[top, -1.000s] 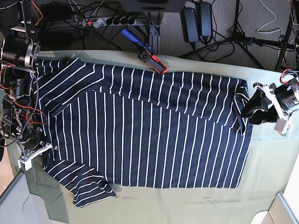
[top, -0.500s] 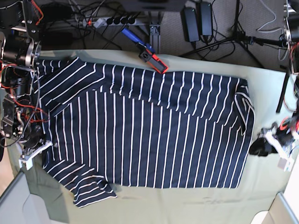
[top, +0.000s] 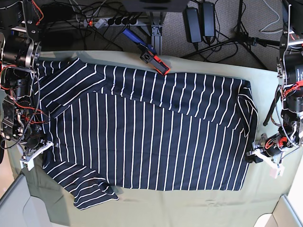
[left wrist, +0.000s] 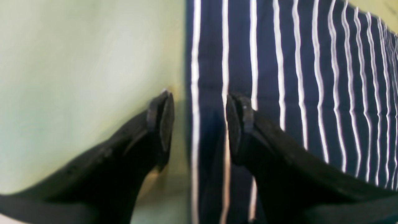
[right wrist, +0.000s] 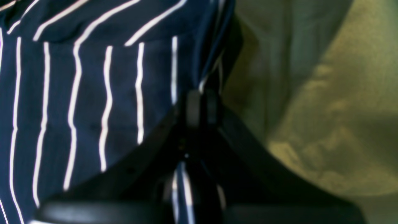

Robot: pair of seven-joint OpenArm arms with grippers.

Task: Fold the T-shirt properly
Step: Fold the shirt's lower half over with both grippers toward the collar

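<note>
The dark navy T-shirt [top: 151, 127] with thin white stripes lies spread across the olive-green cloth [top: 189, 208]. My left gripper [top: 253, 158] is at the shirt's right edge near the front corner. In the left wrist view it [left wrist: 199, 112] is open and straddles the shirt's edge [left wrist: 192, 77], with one finger over the cloth [left wrist: 77, 62] and the other over the stripes. My right gripper [top: 42, 150] is at the shirt's left edge. In the right wrist view it [right wrist: 202, 105] is shut on a pinch of the striped fabric [right wrist: 77, 77].
A red and black tool [top: 154, 60] lies at the table's back edge, touching the shirt's top edge. A power strip [top: 111, 21] and cables are on the floor behind. Pale bin corners [top: 14, 203] stand at the front left and front right.
My left arm has come down from the shirt's right sleeve area to its lower right edge, then moved in over the edge. The right arm and the shirt have stayed put.
</note>
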